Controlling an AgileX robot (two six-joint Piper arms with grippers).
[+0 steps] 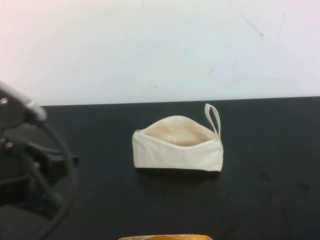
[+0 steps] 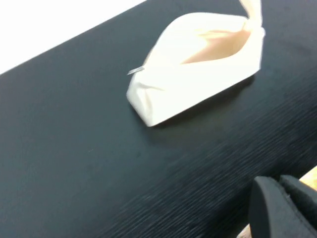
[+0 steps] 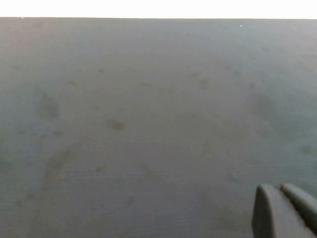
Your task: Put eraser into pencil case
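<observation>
We list one pencil case (image 1: 177, 150), unzipped, mid-table on the black table (image 1: 260, 175), strap at its far right end. We find no eraser in view. Left gripper (image 2: 282, 208) sits near left of the pouch; right gripper (image 3: 282, 210) hangs over bare tabletop; grip of both: closed, empty.

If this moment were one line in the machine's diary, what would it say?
pencil case: unzipped, mouth open, mid-table | eraser: not visible | left claw: beside case, empty-looking | right claw: over bare table
</observation>
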